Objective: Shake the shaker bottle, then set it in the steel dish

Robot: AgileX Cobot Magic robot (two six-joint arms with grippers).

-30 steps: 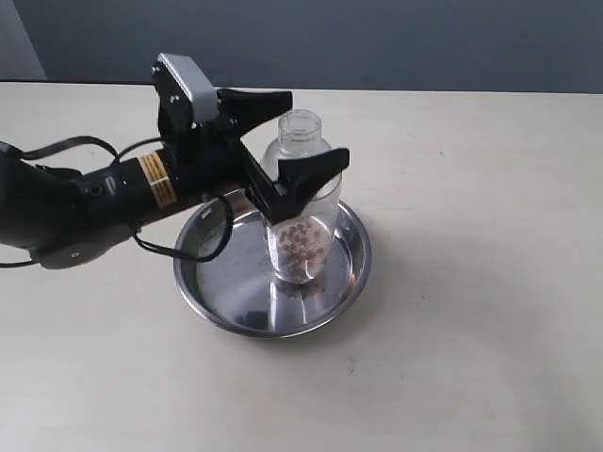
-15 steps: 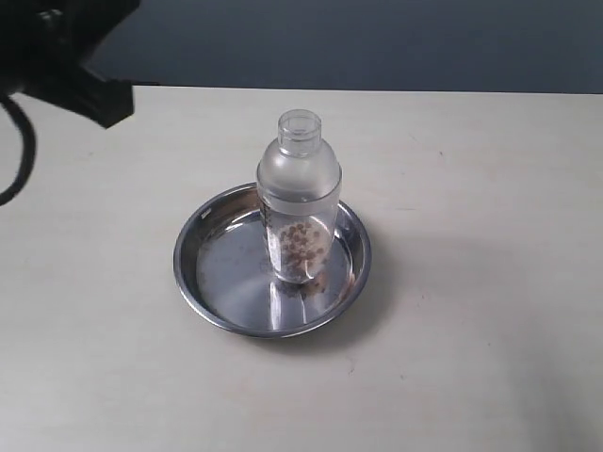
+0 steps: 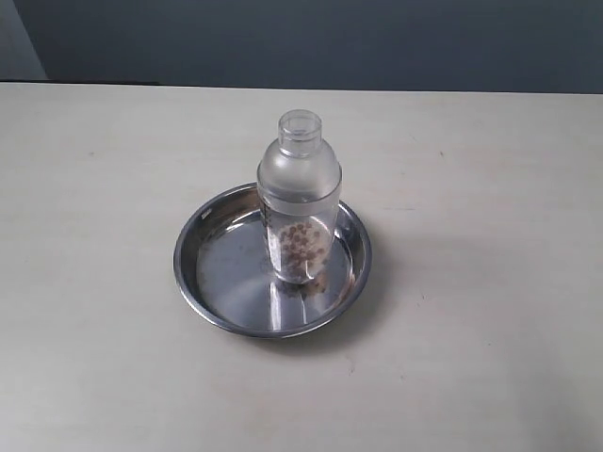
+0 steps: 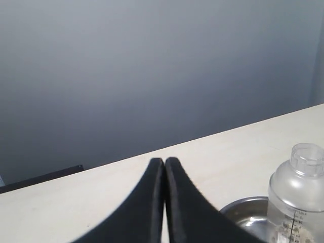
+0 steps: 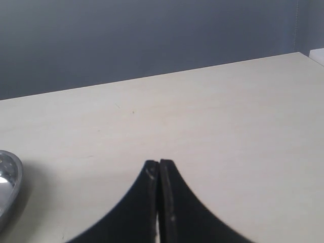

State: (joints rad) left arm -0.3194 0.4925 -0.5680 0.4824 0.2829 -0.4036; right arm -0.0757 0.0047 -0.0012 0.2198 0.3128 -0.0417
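The shaker bottle (image 3: 299, 188) stands upright inside the steel dish (image 3: 193, 259), toward the dish's right half, brown grains resting at its bottom. No arm shows in the exterior view. In the left wrist view my left gripper (image 4: 164, 162) is shut with nothing between its black fingers; the shaker bottle (image 4: 298, 197) and the steel dish (image 4: 243, 212) sit off to one side of it, well apart. My right gripper (image 5: 159, 163) is shut and empty too, over bare table, with the steel dish (image 5: 9, 183) just visible at the frame edge.
A light beige table (image 3: 490, 311) spreads around the dish on all sides. A dark grey wall (image 3: 330, 42) runs behind the table's far edge. Nothing else lies on the table.
A second ago my left gripper stood open around the bottle in the dish. It has since pulled back up and to the left, left the exterior view, and shut. The bottle stayed upright.
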